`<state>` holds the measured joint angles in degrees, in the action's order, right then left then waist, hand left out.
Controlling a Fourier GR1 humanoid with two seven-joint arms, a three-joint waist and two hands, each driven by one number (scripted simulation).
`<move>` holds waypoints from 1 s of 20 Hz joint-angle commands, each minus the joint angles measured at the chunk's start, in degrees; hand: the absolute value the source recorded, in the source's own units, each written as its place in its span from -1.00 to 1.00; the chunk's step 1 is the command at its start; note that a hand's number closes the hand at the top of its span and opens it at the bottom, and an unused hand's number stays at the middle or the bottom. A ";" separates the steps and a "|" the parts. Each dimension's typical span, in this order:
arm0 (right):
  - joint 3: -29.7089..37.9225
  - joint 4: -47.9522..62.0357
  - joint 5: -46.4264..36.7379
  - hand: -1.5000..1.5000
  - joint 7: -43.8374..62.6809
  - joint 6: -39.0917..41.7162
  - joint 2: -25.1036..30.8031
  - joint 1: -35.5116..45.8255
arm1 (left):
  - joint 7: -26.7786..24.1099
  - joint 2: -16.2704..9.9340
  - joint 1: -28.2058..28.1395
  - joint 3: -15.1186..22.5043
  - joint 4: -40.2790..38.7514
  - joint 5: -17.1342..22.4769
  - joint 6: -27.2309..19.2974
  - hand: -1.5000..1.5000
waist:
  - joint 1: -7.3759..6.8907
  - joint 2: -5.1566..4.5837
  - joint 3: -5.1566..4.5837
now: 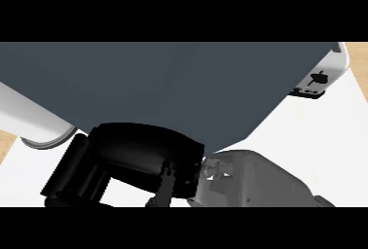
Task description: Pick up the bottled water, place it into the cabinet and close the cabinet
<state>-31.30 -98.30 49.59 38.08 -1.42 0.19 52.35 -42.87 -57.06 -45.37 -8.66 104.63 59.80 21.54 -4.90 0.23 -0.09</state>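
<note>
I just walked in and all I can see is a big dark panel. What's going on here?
That dark grey panel fills most of the head view and looks like the cabinet's door or side; which one is unclear. A black hand sits against its lower edge, with a grey forearm beside it. Which hand it is, and its grasp, cannot be told. No water bottle shows. A white appliance stands at upper right.

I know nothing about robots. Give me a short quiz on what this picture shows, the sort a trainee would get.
1. True or false: the bottled water is in plain sight.
2. What fills most of the view? A) a dark grey panel B) a red plate C) a wooden bowl
3. What colour is the hand just under the panel's lower edge?
Key: 1 false; 2 A; 3 black.
</note>
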 commanded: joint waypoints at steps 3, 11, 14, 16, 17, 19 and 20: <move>5.22 10.05 4.77 1.00 -1.06 3.22 -0.19 1.36 | -0.40 3.02 -3.06 -4.09 -1.36 -0.04 4.84 -1.00 | 2.79 -0.26 0.09; 11.64 21.40 2.91 1.00 -5.48 14.74 3.79 -3.05 | 1.45 7.37 -7.81 -9.58 1.66 -1.82 7.27 -1.00 | 2.91 -0.33 0.16; 14.83 24.72 1.96 1.00 -7.41 15.16 4.27 -2.32 | 1.15 9.73 -7.98 -10.15 -1.41 -3.45 10.73 -1.00 | 3.02 -0.24 0.09; 16.61 29.03 -0.36 1.00 -12.16 18.91 4.74 -1.98 | 3.27 9.87 -5.03 -8.94 -0.81 -3.47 9.09 -1.00 | 3.32 -0.53 0.08; 16.62 28.11 -1.63 1.00 -11.67 17.70 4.36 0.38 | 5.16 9.74 -7.70 -11.15 2.67 -1.54 8.84 -1.00 | 3.21 -0.33 0.14; 16.59 29.29 -4.32 1.00 -15.10 20.40 5.34 -1.02 | 5.88 10.67 -3.89 -8.71 1.67 -4.21 7.02 -1.00 | 3.83 -0.49 0.10; 16.35 32.25 -6.02 1.00 -15.58 19.87 3.66 2.19 | 5.29 11.58 -3.24 -8.45 -0.24 -4.91 9.10 -1.00 | 3.44 -0.49 0.05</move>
<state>-18.58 -72.53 47.60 27.03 17.43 2.91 51.27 -37.03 -47.03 -50.46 -17.57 105.76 56.41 27.54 -1.71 0.34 -0.26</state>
